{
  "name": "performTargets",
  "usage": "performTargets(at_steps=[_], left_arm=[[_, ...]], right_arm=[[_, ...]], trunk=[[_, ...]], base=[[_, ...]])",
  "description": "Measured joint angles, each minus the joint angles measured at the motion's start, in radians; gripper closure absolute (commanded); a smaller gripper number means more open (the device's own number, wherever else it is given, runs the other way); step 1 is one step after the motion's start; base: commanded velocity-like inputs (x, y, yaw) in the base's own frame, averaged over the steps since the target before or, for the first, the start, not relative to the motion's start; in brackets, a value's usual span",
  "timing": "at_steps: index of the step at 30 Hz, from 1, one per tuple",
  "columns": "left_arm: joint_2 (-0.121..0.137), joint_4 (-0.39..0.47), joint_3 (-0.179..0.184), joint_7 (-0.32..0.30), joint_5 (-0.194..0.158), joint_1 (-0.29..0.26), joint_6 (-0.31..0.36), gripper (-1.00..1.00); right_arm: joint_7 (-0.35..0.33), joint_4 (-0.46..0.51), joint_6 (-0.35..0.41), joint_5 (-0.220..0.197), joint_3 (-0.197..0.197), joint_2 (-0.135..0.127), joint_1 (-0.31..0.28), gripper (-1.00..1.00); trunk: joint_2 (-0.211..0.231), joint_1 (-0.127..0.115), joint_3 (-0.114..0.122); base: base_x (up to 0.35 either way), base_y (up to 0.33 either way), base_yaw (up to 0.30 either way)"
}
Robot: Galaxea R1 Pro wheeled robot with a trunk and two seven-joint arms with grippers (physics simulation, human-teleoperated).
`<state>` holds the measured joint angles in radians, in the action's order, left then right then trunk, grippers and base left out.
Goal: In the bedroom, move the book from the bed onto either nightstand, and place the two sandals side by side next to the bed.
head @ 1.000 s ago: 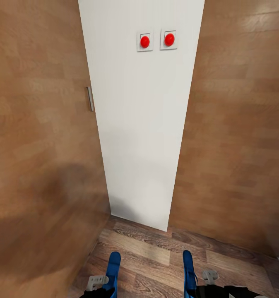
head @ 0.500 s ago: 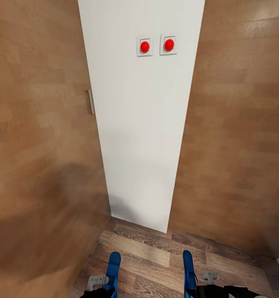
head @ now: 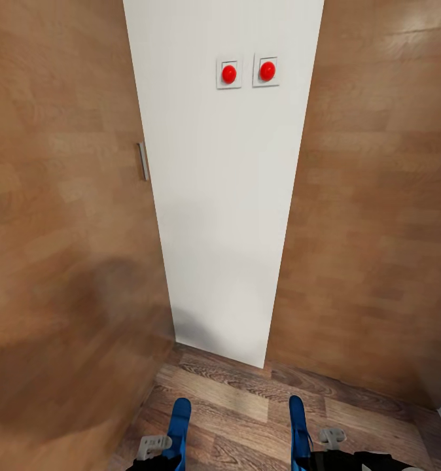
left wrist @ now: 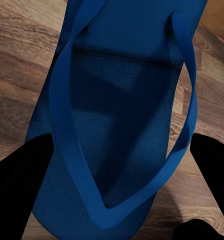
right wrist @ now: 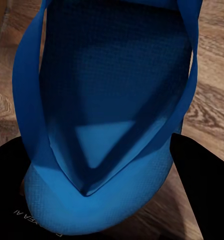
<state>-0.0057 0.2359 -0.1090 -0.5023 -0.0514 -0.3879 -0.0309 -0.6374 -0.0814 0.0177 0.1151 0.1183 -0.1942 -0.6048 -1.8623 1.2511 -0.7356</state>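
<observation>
So I'm parked facing a white wall panel [head: 224,196] that runs down the middle of the head view, with two red push buttons [head: 228,74] on grey plates near the top centre of the frame. Brown wood-look panels [head: 63,229] flank it on both sides, and there's a small metal handle [head: 142,160] on the edge of the left one, about a third of the way down. The wood-plank floor [head: 246,399] only shows as a strip along the bottom. Down at the lower edge I've got a blue sandal in each arm: the left sandal [head: 179,425] pokes up at bottom centre-left, the right sandal [head: 298,428] at bottom centre-right, both extending away from me, well apart from each other and held above the floor. In the left wrist view the left gripper [left wrist: 116,195] has its dark fingers [left wrist: 17,190] on either side of the sandal's [left wrist: 121,115] toe end, clamped onto it, thong strap facing the camera. Same story on the other side: the right gripper [right wrist: 107,200] is closed around its sandal [right wrist: 112,90], fingers [right wrist: 201,190] hugging both edges of the sole.
</observation>
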Motion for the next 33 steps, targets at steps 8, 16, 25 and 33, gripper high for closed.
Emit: performTargets(at_steps=[8, 16, 25, 33], left_arm=[[0.000, 0.000, 0.000, -0.002, 0.000, 0.000, 0.000, 1.00], [0.000, 0.000, 0.000, -0.002, 0.000, 0.001, 0.000, 1.00], [0.000, 0.000, 0.000, -0.002, 0.000, 0.001, 0.000, 1.00], [-0.010, 0.000, 0.001, -0.001, 0.000, 0.000, 0.000, 1.00]], right_arm=[[0.000, 0.000, 0.000, 0.000, 0.000, 0.000, 0.000, 1.00], [0.000, 0.000, 0.000, 0.000, 0.000, 0.000, 0.000, 1.00], [0.000, 0.000, 0.000, 0.000, 0.000, 0.000, 0.000, 1.00], [0.000, 0.000, -0.001, 0.000, 0.000, 0.000, 0.000, 1.00]], trunk=[[0.000, 0.000, 0.000], [0.000, 0.000, 0.000], [0.000, 0.000, 0.000], [0.000, 0.001, 0.000]], base=[[0.000, 0.000, 0.000], [0.000, 0.000, 0.127], [0.000, 0.000, 0.181], [-0.150, -0.036, 0.009]])
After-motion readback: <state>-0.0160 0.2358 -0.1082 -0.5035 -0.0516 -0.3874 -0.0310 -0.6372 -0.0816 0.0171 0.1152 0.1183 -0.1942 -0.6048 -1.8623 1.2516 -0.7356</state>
